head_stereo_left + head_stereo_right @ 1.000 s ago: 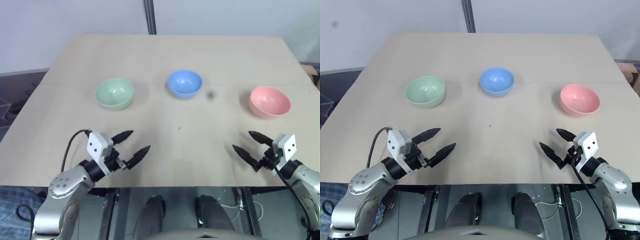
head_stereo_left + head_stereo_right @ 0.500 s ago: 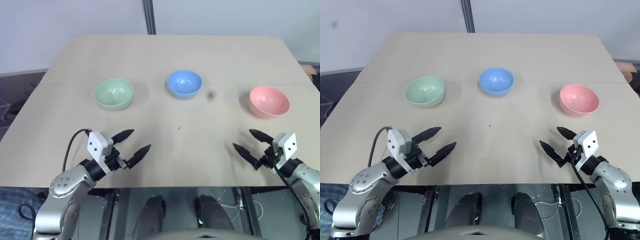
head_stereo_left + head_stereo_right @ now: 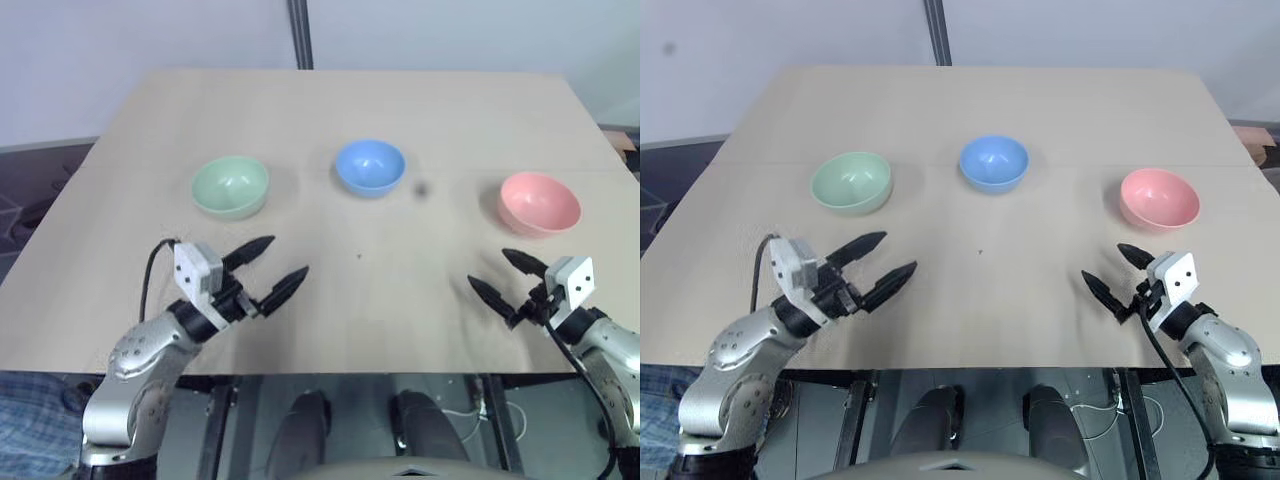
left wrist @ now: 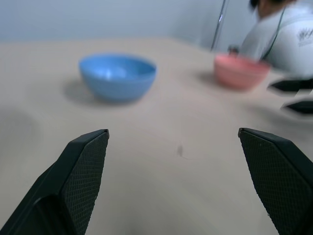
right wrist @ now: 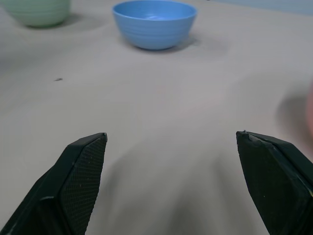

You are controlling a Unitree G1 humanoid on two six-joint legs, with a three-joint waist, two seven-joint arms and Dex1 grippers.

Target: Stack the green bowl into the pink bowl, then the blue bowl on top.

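Observation:
Three bowls stand in a row across the middle of the tan table [image 3: 330, 100]: the green bowl [image 3: 230, 186] on the left, the blue bowl [image 3: 369, 166] in the centre, the pink bowl [image 3: 540, 203] on the right. My left gripper [image 3: 275, 267] is open and empty near the front edge, short of the green bowl and a little right of it. My right gripper [image 3: 503, 274] is open and empty just short of the pink bowl. The left wrist view looks at the blue bowl [image 4: 118, 77] and pink bowl [image 4: 240, 71]. The right wrist view has the blue bowl [image 5: 154, 23] ahead and the green bowl [image 5: 36, 11] beside it.
A small dark speck [image 3: 421, 188] lies on the table short of the blue bowl. A metal pole [image 3: 299, 33] rises behind the far edge. In the left wrist view a person in a white shirt [image 4: 281, 34] sits beyond the pink bowl.
My left gripper has risen a little and moved slightly toward the bowls. The right gripper has hardly moved. The bowls stay where they were.

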